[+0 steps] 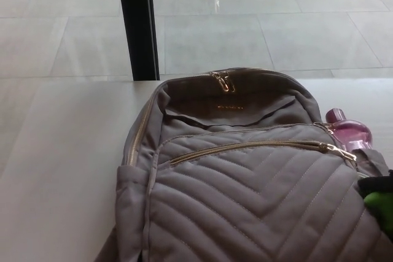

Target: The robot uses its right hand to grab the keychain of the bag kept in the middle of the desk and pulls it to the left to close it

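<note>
Nearest me, at the picture's right edge, what I took for the right hand [377,196] showed only as a black shape; I couldn't tell whether it was open or closed. The left hand wasn't showing. The keychain [337,150] sat at the right end of the front pocket's gold zipper [245,147], near a pink bottle [349,129]. I'd pinch it low and drag leftward along the curve. The bag [245,207] lay mid-desk [67,151]; beyond stood a black post [137,23] and tiled floor [276,23].
</note>
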Available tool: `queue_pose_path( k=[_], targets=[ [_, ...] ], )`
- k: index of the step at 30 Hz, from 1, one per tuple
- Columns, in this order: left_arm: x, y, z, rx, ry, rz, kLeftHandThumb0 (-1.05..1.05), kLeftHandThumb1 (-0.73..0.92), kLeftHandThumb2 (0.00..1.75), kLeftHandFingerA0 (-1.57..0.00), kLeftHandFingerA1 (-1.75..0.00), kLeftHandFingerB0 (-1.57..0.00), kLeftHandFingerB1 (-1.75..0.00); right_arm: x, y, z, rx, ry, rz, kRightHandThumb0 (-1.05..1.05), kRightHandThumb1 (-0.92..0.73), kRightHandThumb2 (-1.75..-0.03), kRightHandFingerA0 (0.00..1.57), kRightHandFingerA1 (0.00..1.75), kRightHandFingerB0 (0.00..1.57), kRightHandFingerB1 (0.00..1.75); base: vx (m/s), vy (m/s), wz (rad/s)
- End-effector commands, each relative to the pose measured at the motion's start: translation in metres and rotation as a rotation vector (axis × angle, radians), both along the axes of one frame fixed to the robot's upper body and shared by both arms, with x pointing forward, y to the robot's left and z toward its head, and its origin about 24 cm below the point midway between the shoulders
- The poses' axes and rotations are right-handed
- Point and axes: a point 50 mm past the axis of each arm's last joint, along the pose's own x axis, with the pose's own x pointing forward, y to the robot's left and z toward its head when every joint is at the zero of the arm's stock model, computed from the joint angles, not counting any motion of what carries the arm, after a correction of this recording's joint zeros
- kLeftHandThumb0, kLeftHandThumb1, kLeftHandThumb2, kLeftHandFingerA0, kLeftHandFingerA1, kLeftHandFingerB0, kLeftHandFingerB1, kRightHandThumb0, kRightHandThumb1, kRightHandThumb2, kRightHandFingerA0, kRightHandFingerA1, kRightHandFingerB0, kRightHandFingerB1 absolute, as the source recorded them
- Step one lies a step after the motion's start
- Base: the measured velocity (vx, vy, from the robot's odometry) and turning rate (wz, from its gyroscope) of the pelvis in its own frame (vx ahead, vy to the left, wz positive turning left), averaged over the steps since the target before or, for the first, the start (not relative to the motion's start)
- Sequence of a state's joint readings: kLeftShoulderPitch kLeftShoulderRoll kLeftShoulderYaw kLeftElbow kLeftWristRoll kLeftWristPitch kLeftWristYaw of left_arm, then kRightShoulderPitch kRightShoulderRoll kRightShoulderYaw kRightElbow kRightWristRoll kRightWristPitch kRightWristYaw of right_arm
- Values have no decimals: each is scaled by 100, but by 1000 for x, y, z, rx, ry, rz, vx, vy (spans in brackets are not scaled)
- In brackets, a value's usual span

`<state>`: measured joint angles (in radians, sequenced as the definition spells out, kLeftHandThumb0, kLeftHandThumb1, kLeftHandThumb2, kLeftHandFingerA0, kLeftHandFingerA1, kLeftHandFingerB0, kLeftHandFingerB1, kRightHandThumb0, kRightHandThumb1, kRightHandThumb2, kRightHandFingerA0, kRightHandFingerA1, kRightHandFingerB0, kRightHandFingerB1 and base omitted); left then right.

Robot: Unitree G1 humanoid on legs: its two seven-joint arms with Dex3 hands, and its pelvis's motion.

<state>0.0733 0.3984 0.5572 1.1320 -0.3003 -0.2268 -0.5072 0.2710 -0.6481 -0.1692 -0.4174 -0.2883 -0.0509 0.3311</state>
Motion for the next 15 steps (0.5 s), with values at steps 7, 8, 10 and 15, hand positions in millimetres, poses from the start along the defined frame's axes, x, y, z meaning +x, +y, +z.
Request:
queue_pose_path(
  k=[7,8,10,15],
  targets=[
    [-5,7,5,47,7,-8,-105,61,72,-101,-109,-96,-104,1,-4,-9,-87,59,-38,-24,-79,-63,81,173,58,39,0,0,0],
    [-5,7,5,47,8,-6,-105,61,72,-101,-109,-97,-104,1,-4,-9,-88,64,-37,-28,-78,-62,82,174,57,38,0,0,0],
    [-7,6,4,45,9,-8,-105,63,73,-99,-111,-97,-105,1,-4,-10,-98,74,-35,-29,-78,-63,83,171,56,39,0,0,0],
    [-10,6,4,39,7,-4,-105,63,73,-98,-112,-97,-105,2,-2,-11,-94,85,-34,-25,-85,-63,77,175,59,39,0,0,0]
  ],
)
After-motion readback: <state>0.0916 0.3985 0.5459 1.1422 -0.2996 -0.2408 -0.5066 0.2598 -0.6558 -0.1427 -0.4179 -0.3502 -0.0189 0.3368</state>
